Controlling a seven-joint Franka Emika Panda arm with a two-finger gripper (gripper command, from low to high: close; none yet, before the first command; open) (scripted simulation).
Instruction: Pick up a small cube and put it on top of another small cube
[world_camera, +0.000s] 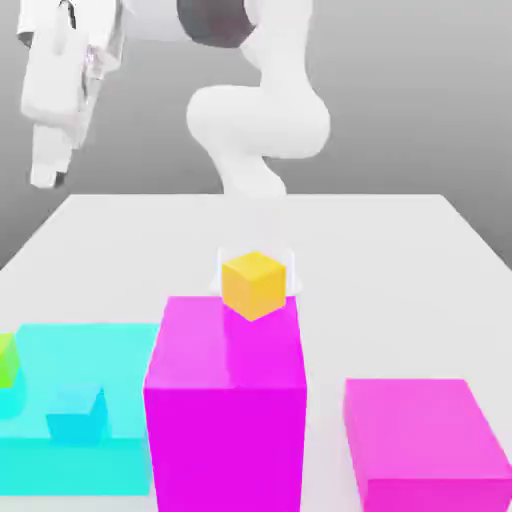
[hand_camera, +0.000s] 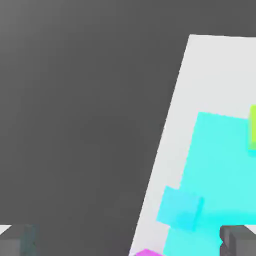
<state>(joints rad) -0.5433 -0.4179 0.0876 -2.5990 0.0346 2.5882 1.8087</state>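
Note:
The small cubes are in view. My gripper (world_camera: 45, 165) hangs high above the table's far corner on the exterior view's left, well away from every block. In the hand view my gripper (hand_camera: 129, 242) is open; its two grey fingertips (hand_camera: 237, 241) stand far apart with nothing between them. Below the hand lie the table's edge and dark floor.
An orange-yellow cube (world_camera: 255, 283) sits on a tall magenta block (world_camera: 225, 400). A low cyan slab (world_camera: 70, 350) (hand_camera: 220, 165) carries a cyan cube (world_camera: 78, 413) (hand_camera: 180, 210) and a green piece (world_camera: 8, 360) (hand_camera: 252, 127). A lower magenta block (world_camera: 425, 440) lies at the exterior view's right. White table (world_camera: 380, 260).

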